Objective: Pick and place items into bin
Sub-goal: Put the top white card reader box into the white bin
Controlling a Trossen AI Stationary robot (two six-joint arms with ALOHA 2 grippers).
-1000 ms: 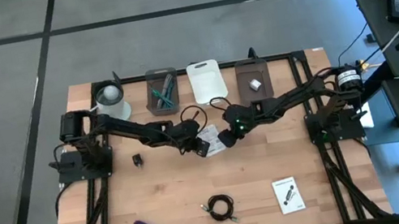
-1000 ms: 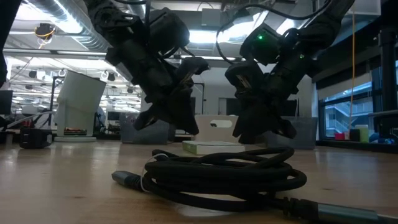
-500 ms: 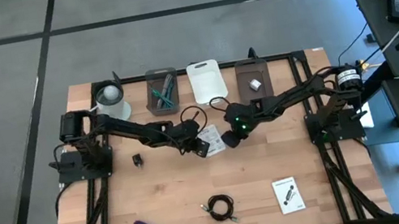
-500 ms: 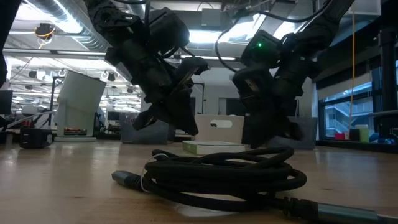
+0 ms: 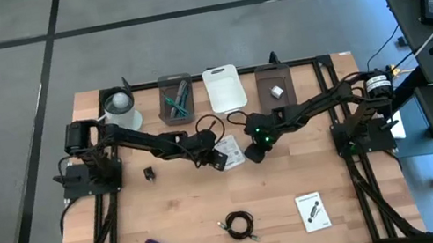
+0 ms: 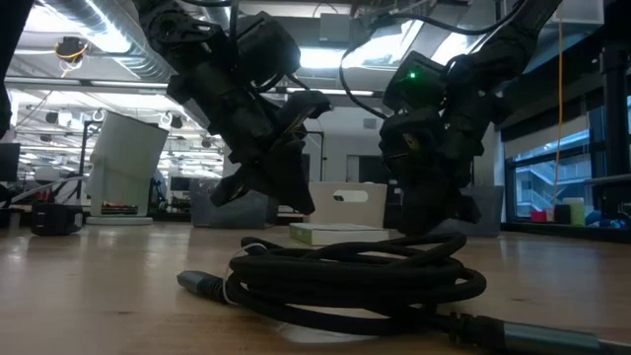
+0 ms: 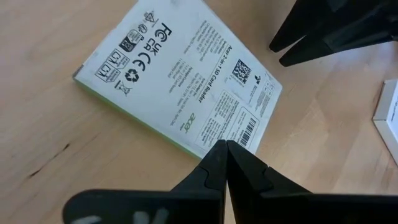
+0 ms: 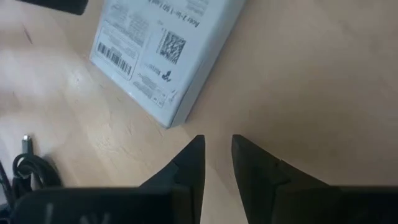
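At mid-table lies a thin white printed box [image 5: 227, 148]; the left claw [image 5: 216, 161] (fingers pressed together) hovers above its edge; the right claw [image 5: 252, 153], slightly parted, hovers beside it.

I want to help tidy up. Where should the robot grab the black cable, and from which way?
Best from straight above. The cable lies flat on the table as a loose coil, with bare wood all round it. Fingers could probably straddle the bundled loops on one side of the ring and pinch them. The thin plug end sticking out looks easier to lose.
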